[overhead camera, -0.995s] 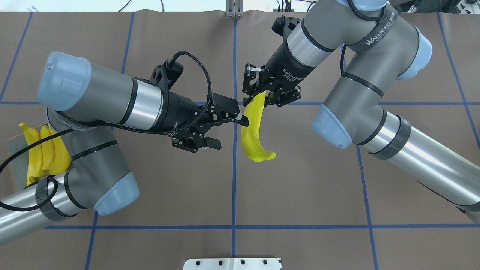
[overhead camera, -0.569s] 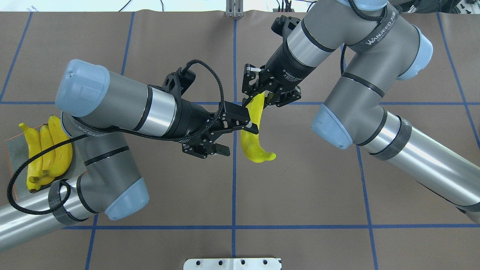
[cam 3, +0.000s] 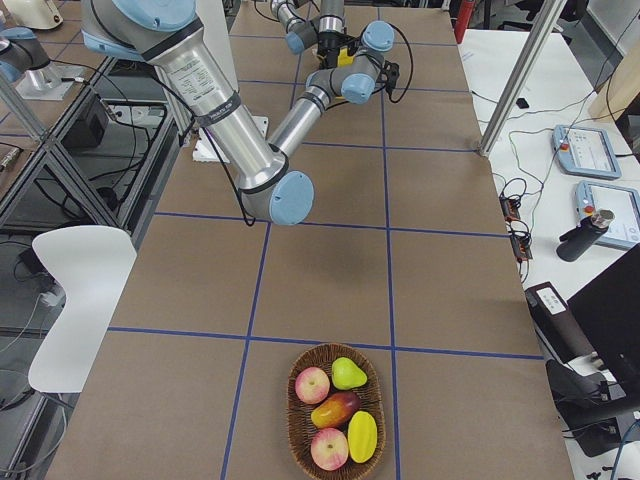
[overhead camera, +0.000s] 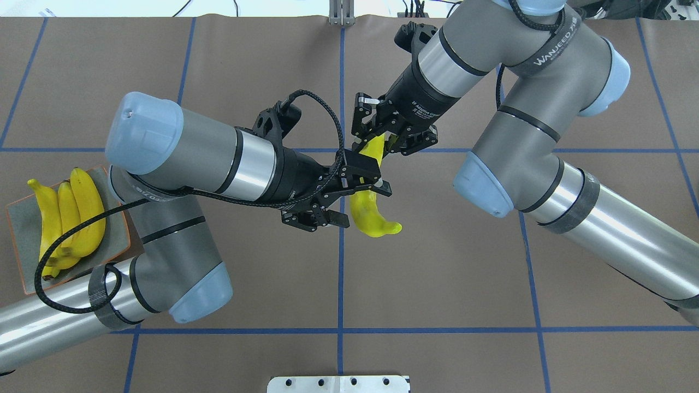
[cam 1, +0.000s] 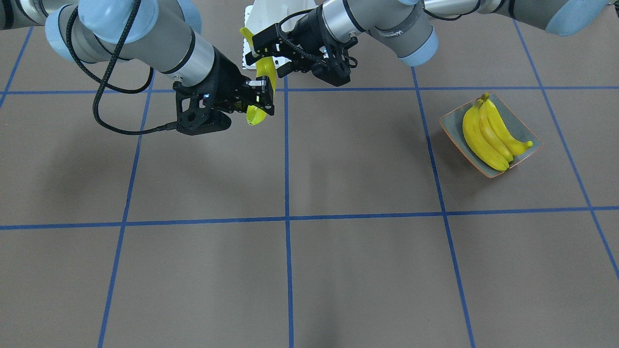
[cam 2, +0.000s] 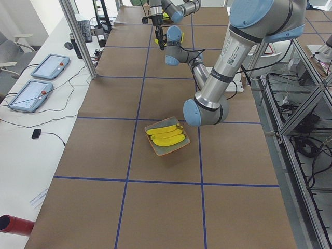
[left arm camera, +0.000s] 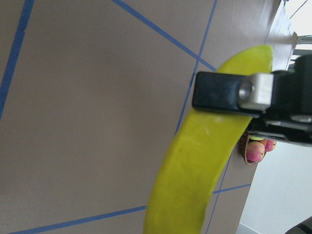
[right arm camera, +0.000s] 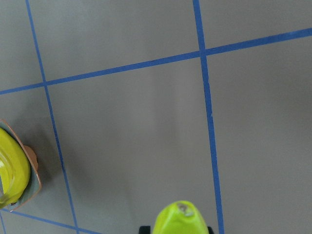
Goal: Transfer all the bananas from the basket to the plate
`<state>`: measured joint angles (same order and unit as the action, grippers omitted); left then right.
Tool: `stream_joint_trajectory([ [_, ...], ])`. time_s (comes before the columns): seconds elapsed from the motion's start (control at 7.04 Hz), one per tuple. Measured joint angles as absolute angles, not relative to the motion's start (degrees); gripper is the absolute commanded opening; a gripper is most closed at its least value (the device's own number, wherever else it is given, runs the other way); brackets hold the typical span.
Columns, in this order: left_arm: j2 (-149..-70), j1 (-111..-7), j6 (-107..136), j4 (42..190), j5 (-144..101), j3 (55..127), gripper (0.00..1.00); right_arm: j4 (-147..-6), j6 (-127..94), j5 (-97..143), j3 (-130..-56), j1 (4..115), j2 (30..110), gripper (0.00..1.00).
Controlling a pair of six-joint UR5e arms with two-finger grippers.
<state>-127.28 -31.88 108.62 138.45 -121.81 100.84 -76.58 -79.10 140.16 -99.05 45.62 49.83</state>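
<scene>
Right hand [overhead camera: 375, 143] grips banana [overhead camera: 374, 221] up over bench [overhead camera: 437, 273] middle, so left hand [overhead camera: 361, 206], wide around it, can take it. Plate [overhead camera: 22, 218] sits by left edge.

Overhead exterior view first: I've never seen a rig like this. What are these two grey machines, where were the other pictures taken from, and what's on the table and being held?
They are robot arms, each ending in a two-finger gripper. The overhead camera looks from behind the robot; another faces it across the table, two look along it from its ends, and one rides on each wrist. On the brown table marked with blue tape stand a plate bearing three bananas and, at the opposite end, a basket of other fruit. The right gripper is shut on a fourth banana, holding it in the air; the left gripper is open around it.
</scene>
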Motion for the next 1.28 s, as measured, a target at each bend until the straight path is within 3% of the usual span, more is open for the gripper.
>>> stream_joint_trajectory([
  [0.28,-127.74,-31.32,108.63,139.41,-121.11,100.62,0.59,-76.56,-79.1,140.22,-99.05,45.64,49.82,0.0],
  [0.43,-127.8,-31.18,108.62,139.8,-120.84,100.41,0.39,-76.45,-79.1,140.37,-99.05,45.67,49.81,0.0],
  [0.57,-127.79,-31.15,108.58,139.95,-120.72,100.27,0.0,-76.16,-79.1,140.7,-99.05,45.72,49.81,0.0],
  [0.71,-127.69,-31.12,108.6,139.97,-120.71,100.23,0.0,-75.9,-79.1,141.26,-99.15,45.83,49.87,0.0],
  [0.85,-127.52,-31.09,108.76,140.03,-120.71,100.24,0.0,-75.76,-79.1,141.85,-99.32,45.96,49.96,0.73],
  [0.99,-127.28,-31.13,109.03,139.99,-120.74,100.26,0.0,-75.7,-79.09,142.18,-99.48,46.08,50.01,1.0],
  [1.28,-126.98,-31.27,109.36,139.94,-120.84,100.36,0.0,-75.66,-79.44,142.37,-100.03,46.2,50.06,1.0],
])
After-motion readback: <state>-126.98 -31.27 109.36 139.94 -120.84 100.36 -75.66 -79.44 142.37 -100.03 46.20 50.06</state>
